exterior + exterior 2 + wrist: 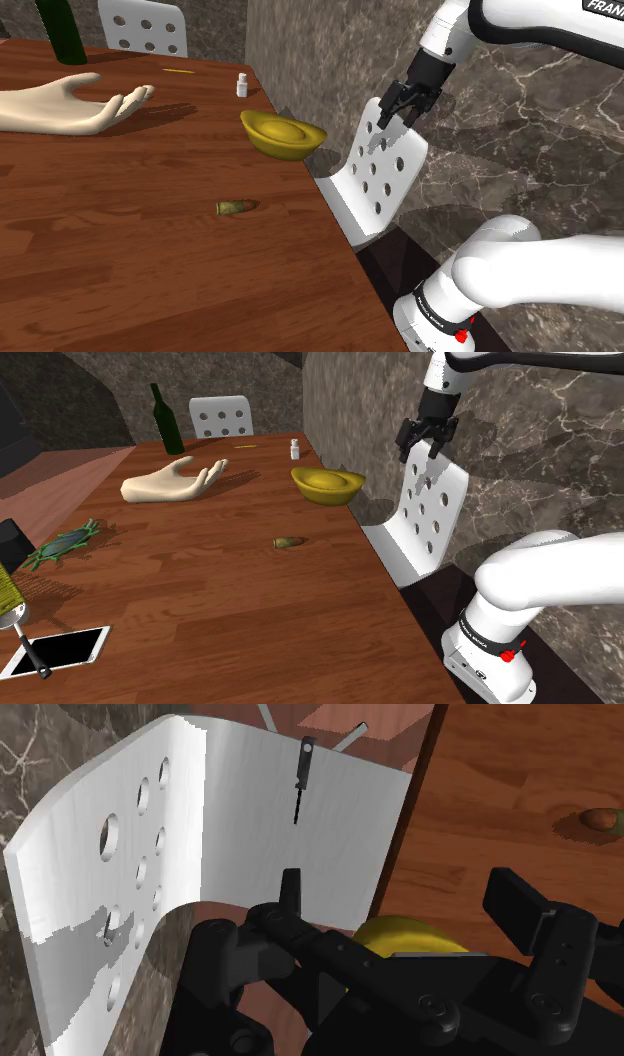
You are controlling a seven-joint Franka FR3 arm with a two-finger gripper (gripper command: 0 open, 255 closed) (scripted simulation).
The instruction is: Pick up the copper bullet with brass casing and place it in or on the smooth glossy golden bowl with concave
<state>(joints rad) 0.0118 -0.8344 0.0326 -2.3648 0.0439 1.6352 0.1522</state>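
- We see a pale beige model hand (70, 103) upper left in the shoulder view, on a brown wooden table (150, 270).
- A white perforated chair (345, 205) stands right of centre.
- A dark green bottle (60, 30), top left.

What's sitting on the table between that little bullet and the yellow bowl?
Nothing. Only bare wooden tabletop separates the bullet from the golden bowl. The shoulder view shows this plainly.
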